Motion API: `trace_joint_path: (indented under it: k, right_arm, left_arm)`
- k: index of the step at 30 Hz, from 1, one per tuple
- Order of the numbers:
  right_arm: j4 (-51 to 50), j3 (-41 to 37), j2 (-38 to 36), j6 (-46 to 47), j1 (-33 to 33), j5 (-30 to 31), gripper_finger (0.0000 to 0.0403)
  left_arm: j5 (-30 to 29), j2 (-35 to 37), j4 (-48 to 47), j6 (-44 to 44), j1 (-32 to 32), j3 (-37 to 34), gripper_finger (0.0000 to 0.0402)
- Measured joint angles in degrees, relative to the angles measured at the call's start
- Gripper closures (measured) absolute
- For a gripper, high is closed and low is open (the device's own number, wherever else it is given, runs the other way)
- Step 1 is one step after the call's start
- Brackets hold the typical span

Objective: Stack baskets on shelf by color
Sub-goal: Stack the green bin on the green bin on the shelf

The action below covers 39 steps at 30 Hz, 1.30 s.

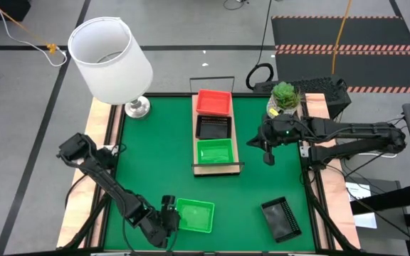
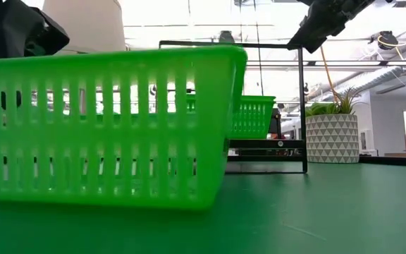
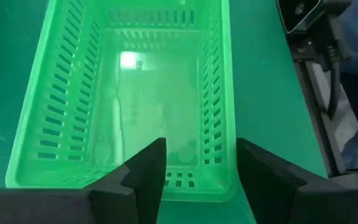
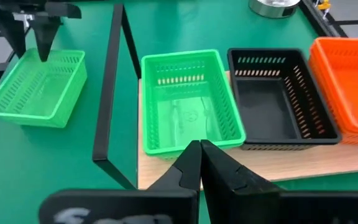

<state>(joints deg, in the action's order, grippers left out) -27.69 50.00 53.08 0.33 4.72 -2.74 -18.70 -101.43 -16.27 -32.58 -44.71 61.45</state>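
Loose green basket [image 1: 195,215]: near the mat's front edge; I judge it light, stiff, slippery.
Hold: its near rim wall.
Left gripper [image 3: 197,171]: spread astride that rim.
Right gripper [image 4: 200,163]: pressed together, empty, beside the shelf [image 1: 196,168].

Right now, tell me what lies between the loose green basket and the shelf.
Only bare green mat. The high view shows nothing between the loose green basket and the shelf; the loose black basket sits off to the side.
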Motion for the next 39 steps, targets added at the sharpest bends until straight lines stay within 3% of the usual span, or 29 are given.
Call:
trace_joint_path:
  k: [5,15,22,27,32,39]
  right_arm:
    - [2.11,-2.15,0.01,0.72,-1.22,0.04,0.0399]
    - [9.04,-3.11,-0.03,3.53,-2.30,0.06,0.0399]
    - [10.77,-3.11,-0.07,2.98,-4.76,3.64,0.0399]
    - [10.77,-3.11,-0.07,1.25,-5.38,6.01,0.0399]
    - [10.75,-3.08,-0.07,0.49,-5.34,6.15,0.0399]
    - [10.71,-3.06,-0.07,-0.02,-5.34,6.14,0.0399]
  left_arm:
    - [1.05,0.00,0.86,-0.87,-0.46,0.00,0.0236]
    - [2.11,0.04,0.23,2.44,-0.52,0.00,0.0385]
    - [1.99,1.50,-0.27,3.52,-0.10,0.11,0.0386]
    - [-3.33,6.85,-3.56,4.55,-0.44,1.05,0.0394]
    - [-9.12,14.62,-5.27,12.41,-0.18,1.05,0.0397]
    - [-12.94,24.98,-5.11,26.55,4.07,1.11,0.0398]
